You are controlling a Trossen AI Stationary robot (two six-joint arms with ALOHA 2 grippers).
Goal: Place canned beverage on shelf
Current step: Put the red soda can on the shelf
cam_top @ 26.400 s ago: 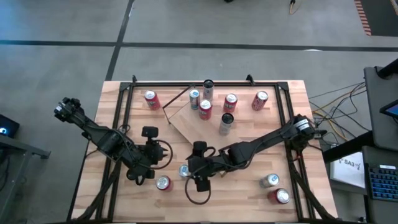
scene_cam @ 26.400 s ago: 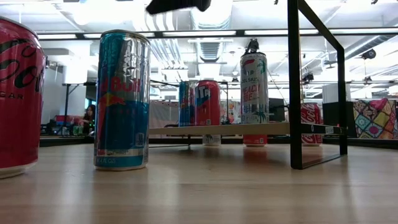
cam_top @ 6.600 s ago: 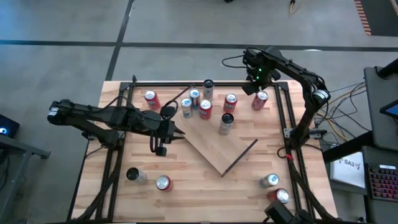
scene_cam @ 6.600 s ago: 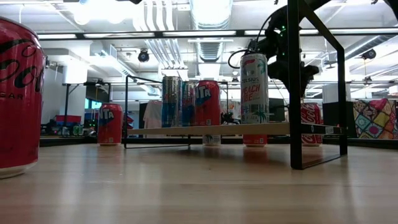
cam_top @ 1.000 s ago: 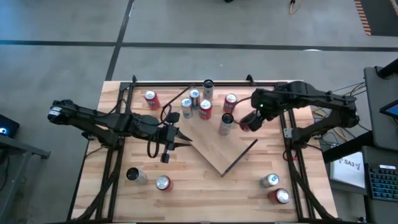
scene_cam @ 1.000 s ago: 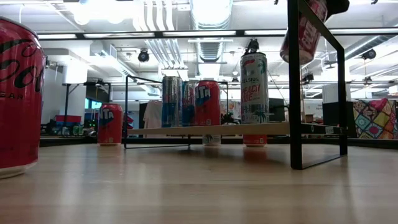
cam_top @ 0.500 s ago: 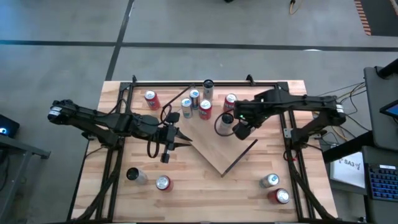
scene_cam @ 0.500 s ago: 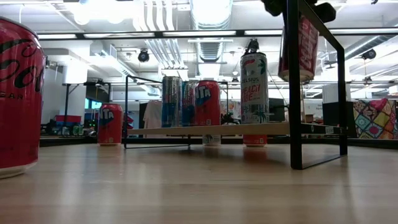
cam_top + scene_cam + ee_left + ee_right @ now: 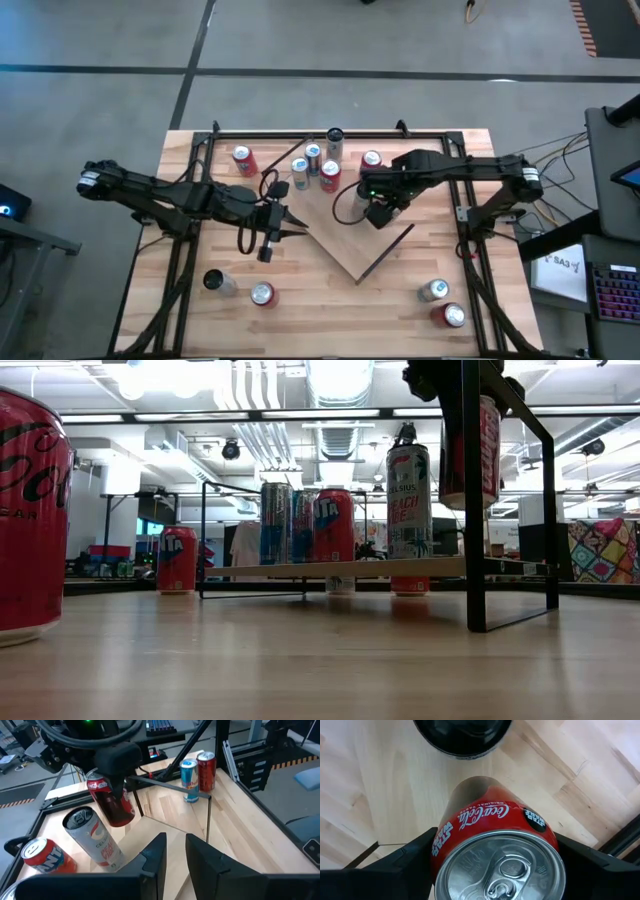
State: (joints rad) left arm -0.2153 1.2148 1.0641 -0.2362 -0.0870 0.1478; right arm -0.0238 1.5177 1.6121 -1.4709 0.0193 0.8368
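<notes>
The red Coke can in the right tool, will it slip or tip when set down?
The Coke can looks smooth and glossy, so it may slip. The right tool holds it above the shelf. Tall and narrow, it could tip against the white can.

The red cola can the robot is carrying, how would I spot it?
Find the slanted light-wood shelf on the table. The right gripper holds the red cola can above it, beside a tall white can. It alone hangs in the air; the other cans stand.

Red cola can (image 9: 492,845): upright, unopened, held off the surface above the shelf.
Shelf (image 9: 345,245): flat light-wood board, dark-rimmed, turned cornerwise near the tabletop's far edge, carrying several upright cans.
</notes>
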